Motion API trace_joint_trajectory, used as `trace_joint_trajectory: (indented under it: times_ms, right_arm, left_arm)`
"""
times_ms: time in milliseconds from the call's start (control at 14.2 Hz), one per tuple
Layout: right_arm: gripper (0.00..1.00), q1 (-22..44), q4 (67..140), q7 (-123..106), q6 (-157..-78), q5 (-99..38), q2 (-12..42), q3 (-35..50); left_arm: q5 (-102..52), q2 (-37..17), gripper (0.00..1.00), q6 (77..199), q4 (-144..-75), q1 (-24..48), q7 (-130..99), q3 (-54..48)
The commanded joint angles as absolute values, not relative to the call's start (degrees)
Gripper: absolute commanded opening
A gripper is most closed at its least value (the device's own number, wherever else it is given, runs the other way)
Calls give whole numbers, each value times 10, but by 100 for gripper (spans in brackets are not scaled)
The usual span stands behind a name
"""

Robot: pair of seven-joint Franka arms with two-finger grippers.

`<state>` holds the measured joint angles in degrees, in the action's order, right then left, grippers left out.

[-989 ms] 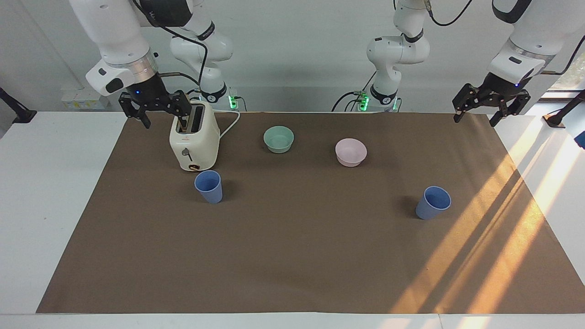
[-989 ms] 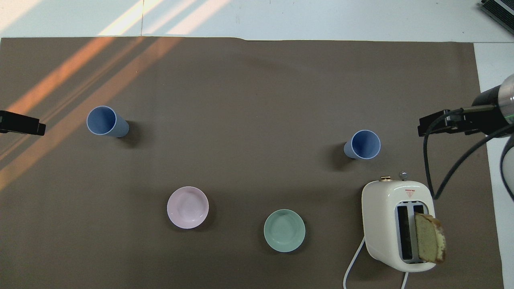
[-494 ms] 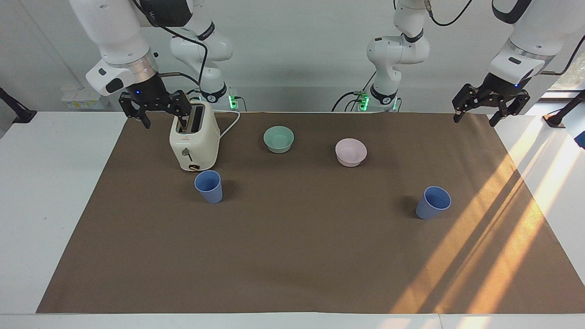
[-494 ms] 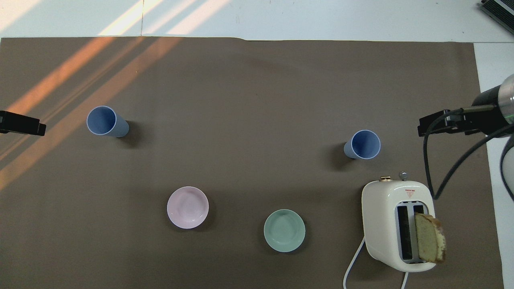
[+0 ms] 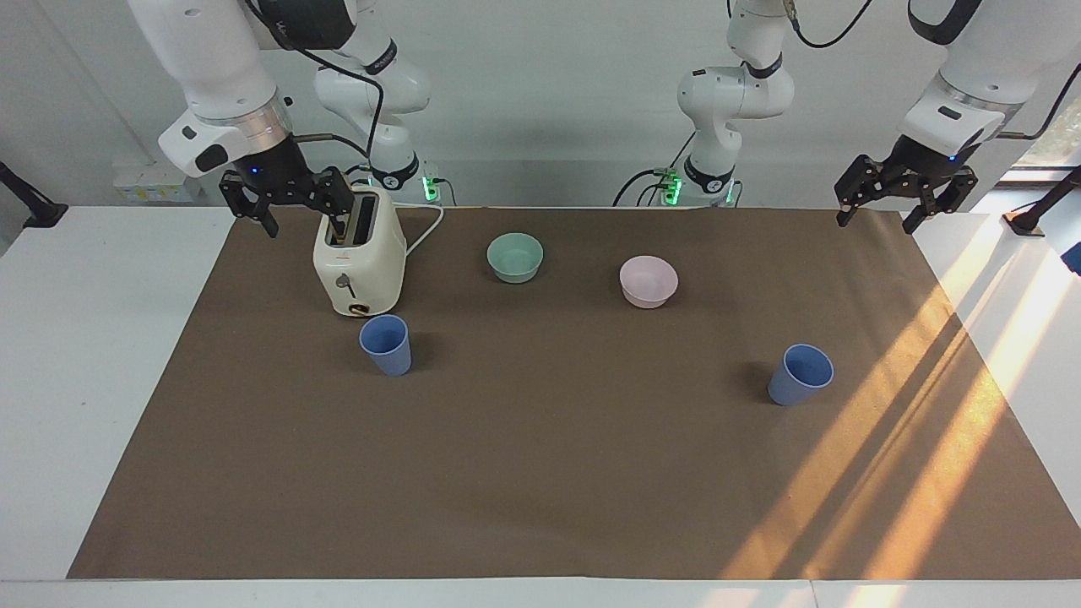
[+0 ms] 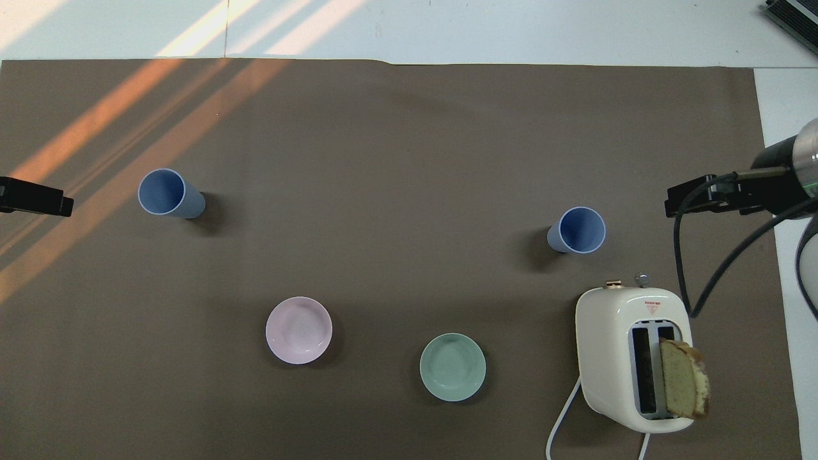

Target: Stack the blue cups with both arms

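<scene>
Blue cups (image 5: 386, 344) unmoved; left claw (image 5: 905, 196) barely shifted.

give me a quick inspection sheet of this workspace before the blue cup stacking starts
surface: brown mat on a white table, sunlight streaks at the left arm's end
job's things: two blue cups, one beside the toaster, other toward the left arm's end; upright, apart, unstacked
clutter: toaster with bread slice, green bowl, pink bowl
grippers: right gripper open, raised by the toaster; left gripper open, over the mat's corner
cables: white toaster cord
surroundings: two more robot arms behind the table
</scene>
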<state>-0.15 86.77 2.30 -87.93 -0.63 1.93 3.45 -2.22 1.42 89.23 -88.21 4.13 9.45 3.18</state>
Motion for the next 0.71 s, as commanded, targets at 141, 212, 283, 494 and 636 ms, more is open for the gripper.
trace_joint_trajectory:
  times_ms: [141,212,283,494,636]
  right_arm:
    - [100,-4,870,9,-883,-7,17,33]
    - [100,-4,870,9,-884,-7,17,33]
    - [100,-4,870,9,-883,-7,17,33]
    - [100,-4,870,9,-884,-7,17,33]
    - [100,-4,870,9,-884,-6,17,33]
  left_arm:
    - [-23,32,100,904,-903,40,96,32]
    - [-23,32,100,903,-903,41,97,31]
    - [-23,33,100,897,-903,44,98,31]
    - [-23,32,100,904,-903,40,98,32]
    - [-24,31,100,908,-903,40,98,31]
